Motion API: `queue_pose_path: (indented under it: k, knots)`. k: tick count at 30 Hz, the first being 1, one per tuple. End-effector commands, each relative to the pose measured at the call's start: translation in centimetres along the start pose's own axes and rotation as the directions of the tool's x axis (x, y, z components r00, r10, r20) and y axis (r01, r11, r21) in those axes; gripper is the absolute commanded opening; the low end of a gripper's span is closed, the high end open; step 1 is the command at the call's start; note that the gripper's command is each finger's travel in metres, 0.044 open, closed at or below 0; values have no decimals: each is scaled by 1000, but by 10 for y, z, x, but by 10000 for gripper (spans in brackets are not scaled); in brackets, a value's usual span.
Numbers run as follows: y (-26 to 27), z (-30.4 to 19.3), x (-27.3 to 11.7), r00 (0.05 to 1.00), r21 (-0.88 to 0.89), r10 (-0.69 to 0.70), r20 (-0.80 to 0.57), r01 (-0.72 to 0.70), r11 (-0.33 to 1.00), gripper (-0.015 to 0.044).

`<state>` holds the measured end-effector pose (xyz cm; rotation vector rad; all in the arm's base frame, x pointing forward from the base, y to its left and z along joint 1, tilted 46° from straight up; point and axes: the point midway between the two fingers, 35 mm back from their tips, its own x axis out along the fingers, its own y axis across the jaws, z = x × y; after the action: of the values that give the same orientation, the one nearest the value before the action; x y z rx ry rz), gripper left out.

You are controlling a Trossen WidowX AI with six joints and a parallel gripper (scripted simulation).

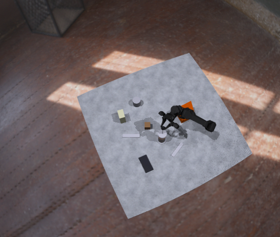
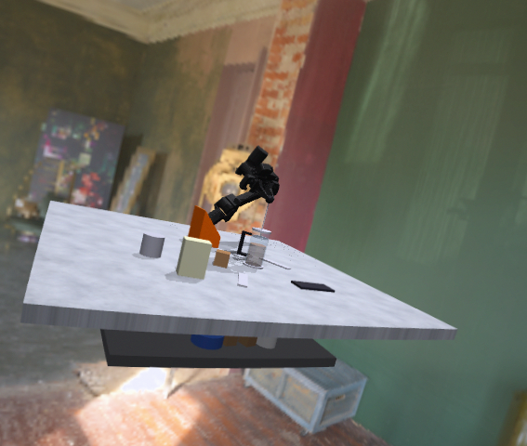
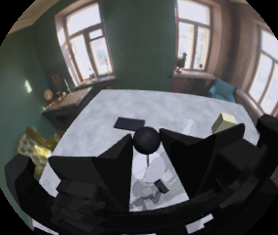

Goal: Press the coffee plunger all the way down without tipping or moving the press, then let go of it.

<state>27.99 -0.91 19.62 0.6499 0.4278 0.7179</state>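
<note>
Tool [image 1: 162, 127] [image 2: 270, 199] [image 3: 146, 135] closed on the round black plunger knob [image 1: 162, 127] [image 3: 147, 140], its thin rod fully raised above the clear cylindrical glass coffee press [image 1: 161, 138] [image 2: 256, 252]. Press upright on the grey mottled counter [image 1: 114, 178] [image 2: 110, 288], beside the small brown wooden-looking cube [image 1: 147, 125] [image 2: 221, 258]. Pressing appears to be next. Advice: drive straight down along the rod, slowly, without sideways pull; release only at full depth.
</note>
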Motion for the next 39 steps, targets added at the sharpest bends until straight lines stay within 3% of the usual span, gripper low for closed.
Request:
queue_pose_path:
  k: [1,39]
  knots:
    - [-1,-2,2,1000,1,-2,-2,2,1000,126]
    - [-13,-51,39,1000,-4,-14,-18,14,1000,126]
